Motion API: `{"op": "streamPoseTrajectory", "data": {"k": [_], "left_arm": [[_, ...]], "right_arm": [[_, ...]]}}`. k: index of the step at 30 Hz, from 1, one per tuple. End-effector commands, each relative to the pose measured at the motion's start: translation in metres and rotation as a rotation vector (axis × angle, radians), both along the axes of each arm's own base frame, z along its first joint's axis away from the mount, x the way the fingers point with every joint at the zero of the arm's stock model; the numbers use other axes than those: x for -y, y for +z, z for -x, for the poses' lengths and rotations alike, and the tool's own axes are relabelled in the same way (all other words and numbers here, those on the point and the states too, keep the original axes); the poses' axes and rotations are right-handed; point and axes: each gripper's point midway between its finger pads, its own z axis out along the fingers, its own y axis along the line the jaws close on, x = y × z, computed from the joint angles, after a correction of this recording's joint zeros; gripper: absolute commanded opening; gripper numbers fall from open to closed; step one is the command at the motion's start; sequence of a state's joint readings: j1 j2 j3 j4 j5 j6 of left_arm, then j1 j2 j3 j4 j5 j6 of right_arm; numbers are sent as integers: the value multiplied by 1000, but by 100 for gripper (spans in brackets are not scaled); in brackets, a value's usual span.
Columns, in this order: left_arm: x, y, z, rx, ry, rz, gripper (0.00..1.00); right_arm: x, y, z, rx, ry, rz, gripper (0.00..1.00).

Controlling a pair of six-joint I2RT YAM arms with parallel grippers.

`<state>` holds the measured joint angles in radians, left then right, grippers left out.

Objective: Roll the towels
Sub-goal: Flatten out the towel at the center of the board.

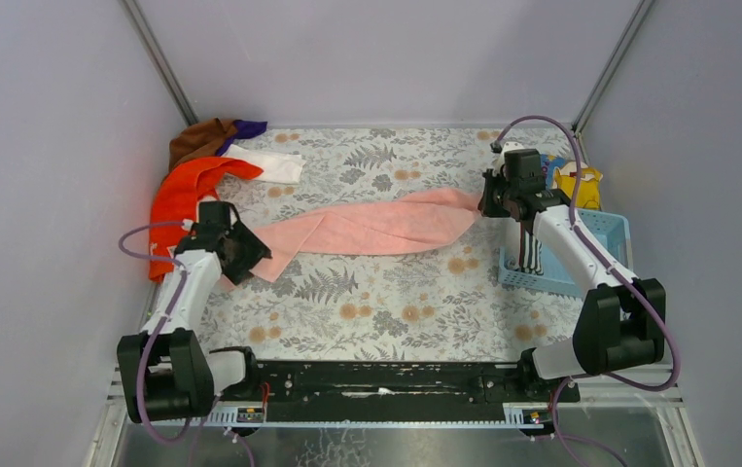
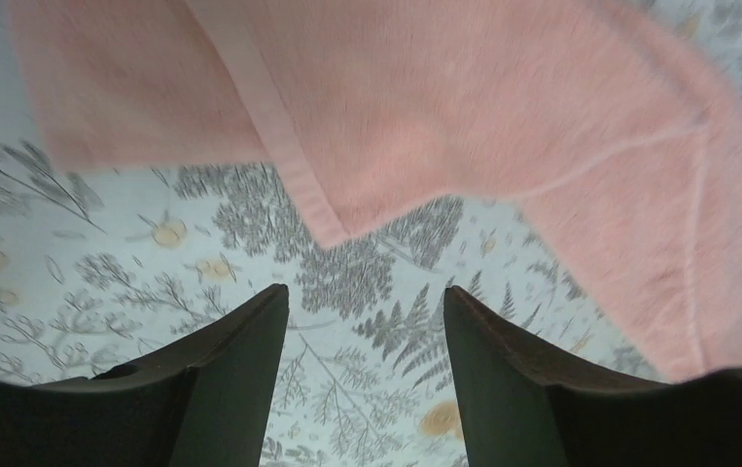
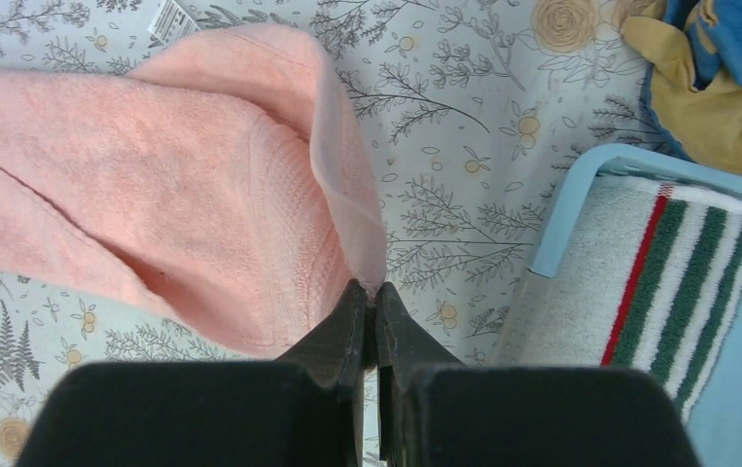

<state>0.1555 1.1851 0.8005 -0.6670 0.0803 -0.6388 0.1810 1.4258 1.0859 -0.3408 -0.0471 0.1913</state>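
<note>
A long pink towel [image 1: 371, 226] lies stretched across the middle of the flower-patterned table. My right gripper [image 1: 488, 202] is shut on its right end; in the right wrist view the jaws [image 3: 371, 297] pinch the towel's edge [image 3: 342, 175], which rises in a fold. My left gripper [image 1: 250, 255] is open and empty just short of the towel's left end. In the left wrist view the gripper [image 2: 365, 311] hovers over bare tablecloth, with the pink towel [image 2: 464, 107] ahead of the fingertips.
An orange towel [image 1: 184, 195], a brown one [image 1: 199, 138], a purple one [image 1: 248, 126] and a white one [image 1: 274, 165] lie heaped at the back left. A light blue basket [image 1: 608, 226] with a striped rolled towel [image 3: 678, 263] stands at the right, with yellow and blue cloth [image 1: 577, 180] behind it.
</note>
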Motion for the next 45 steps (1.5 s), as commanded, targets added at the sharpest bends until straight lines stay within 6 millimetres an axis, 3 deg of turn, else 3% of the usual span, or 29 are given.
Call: {"op": "streamPoseTrajectory", "data": {"k": [1, 5, 11, 19, 23, 26, 27, 29, 31, 33, 38, 42, 45], "left_arm": [[26, -20, 9, -23, 8, 67, 58], [21, -37, 7, -50, 59, 40, 50], [13, -53, -4, -108, 73, -55, 46], [10, -80, 1, -194, 76, -111, 43], [10, -91, 5, -224, 75, -131, 32], [13, -99, 7, -243, 67, -124, 13], [14, -100, 7, -246, 66, -119, 1], [14, -92, 0, -227, 61, -121, 0], [9, -67, -13, -175, 58, -136, 0], [-3, -23, -30, -82, 67, -171, 0], [-61, 125, -50, 199, 170, -293, 0], [-82, 221, -62, 369, 189, -344, 0], [-90, 267, -77, 459, 205, -348, 0]], "right_arm": [[-11, 11, -6, 63, 27, -59, 5], [-12, 7, -4, 59, 42, -64, 6], [-13, 5, -1, 59, 51, -65, 6], [-10, 1, -1, 53, 35, -55, 6], [-9, -1, -1, 47, 28, -55, 6], [-9, 0, -1, 48, 21, -54, 6], [-8, 0, -1, 48, 13, -53, 6], [-3, 0, -2, 36, -11, -35, 6], [3, -1, -4, 8, -46, -4, 5], [11, 0, -5, -21, -86, 26, 5], [26, 18, -19, -23, -164, 56, 3], [34, 55, -44, 70, -216, 41, 2], [37, 98, -66, 170, -236, 21, 3]]}}
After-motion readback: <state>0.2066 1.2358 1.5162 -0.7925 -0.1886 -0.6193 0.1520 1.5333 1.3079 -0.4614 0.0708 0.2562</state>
